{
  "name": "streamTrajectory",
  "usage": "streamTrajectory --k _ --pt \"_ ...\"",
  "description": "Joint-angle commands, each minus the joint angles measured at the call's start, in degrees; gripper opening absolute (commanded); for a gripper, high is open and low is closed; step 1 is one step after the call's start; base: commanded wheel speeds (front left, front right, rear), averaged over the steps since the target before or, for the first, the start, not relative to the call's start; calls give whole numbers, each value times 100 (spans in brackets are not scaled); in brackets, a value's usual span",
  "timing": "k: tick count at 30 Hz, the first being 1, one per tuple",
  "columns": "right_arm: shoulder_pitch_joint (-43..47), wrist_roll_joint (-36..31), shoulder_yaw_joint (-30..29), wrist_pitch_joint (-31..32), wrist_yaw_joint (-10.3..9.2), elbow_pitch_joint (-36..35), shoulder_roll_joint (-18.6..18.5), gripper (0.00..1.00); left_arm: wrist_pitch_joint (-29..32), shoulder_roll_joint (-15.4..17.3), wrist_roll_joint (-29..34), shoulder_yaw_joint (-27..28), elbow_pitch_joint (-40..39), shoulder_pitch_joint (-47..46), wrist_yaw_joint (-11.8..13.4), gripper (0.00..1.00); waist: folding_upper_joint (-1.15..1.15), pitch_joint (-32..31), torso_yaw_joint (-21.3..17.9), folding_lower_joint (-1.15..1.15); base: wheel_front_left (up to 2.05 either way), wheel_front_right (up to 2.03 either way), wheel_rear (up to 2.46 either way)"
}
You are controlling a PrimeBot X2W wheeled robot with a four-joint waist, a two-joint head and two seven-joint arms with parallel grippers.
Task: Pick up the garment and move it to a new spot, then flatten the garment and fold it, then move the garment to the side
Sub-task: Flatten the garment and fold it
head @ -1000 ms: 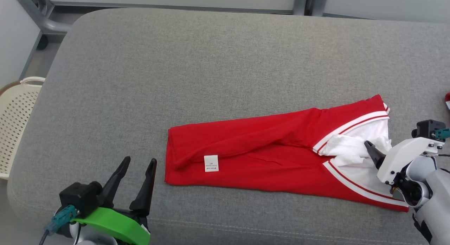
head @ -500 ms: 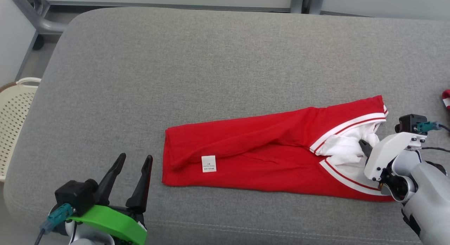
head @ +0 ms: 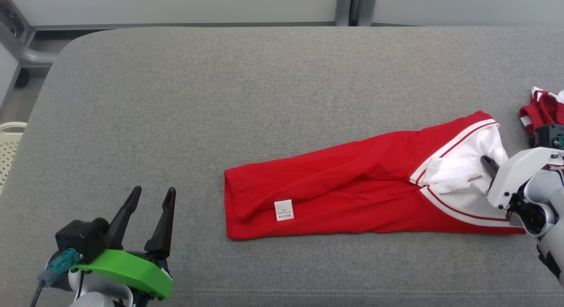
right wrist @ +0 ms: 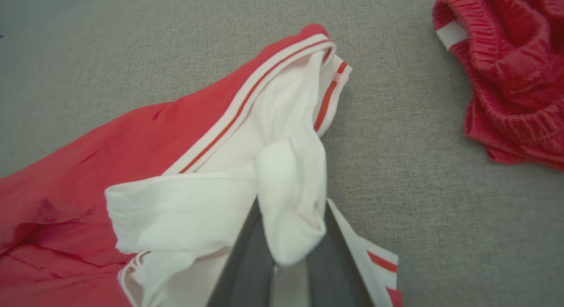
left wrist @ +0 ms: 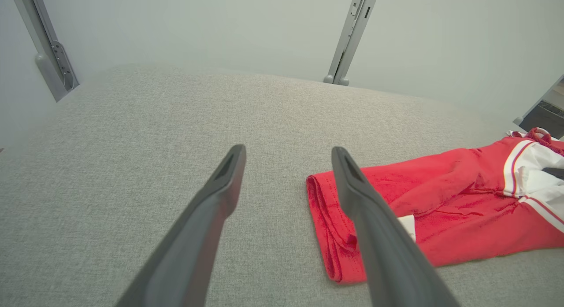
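The garment (head: 343,188) is red with white trim and a white inside, and it lies folded into a long strip on the grey cushion (head: 220,100). A small white label sits near its left end. My right gripper (head: 488,164) is at the garment's right end, shut on a bunch of its white fabric (right wrist: 291,188), which bulges up between the fingers. My left gripper (head: 153,192) stands open above the cushion, just left of the garment's folded left end (left wrist: 326,219), with nothing between its fingers (left wrist: 220,197).
A second, crumpled red garment (head: 544,111) lies on the cushion just beyond my right gripper. The same red heap (right wrist: 515,78) shows in the right wrist view. A pale perforated basket (head: 6,144) stands off the cushion's left edge, and a grey metal frame (head: 22,51) is at the far left.
My right gripper has closed on the white fabric at the garment's right end. The head camera has shifted right, bringing the second red garment into view. My left gripper stays open.
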Motion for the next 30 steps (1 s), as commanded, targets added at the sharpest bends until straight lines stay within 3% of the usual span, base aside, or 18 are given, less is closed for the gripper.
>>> streamTrajectory --k 1,15,23,30 --pt "-145 59 -16 10 -9 -55 -187 0 -15 -26 15 93 54 -117 40 100 0 -49 -198 0 0 0 0" --pt "-337 133 8 303 -9 -571 -431 0 -51 -272 104 242 160 55 -66 100 0 -165 -520 0 0 0 0" --pt "-143 103 272 671 -8 -1664 -409 0 -59 -406 144 347 217 172 -162 100 0 -295 -491 0 0 0 0" --pt "19 -104 485 1099 -6 -2569 -177 0 -49 -535 211 465 244 294 -253 100 0 -420 -389 0 0 0 0"
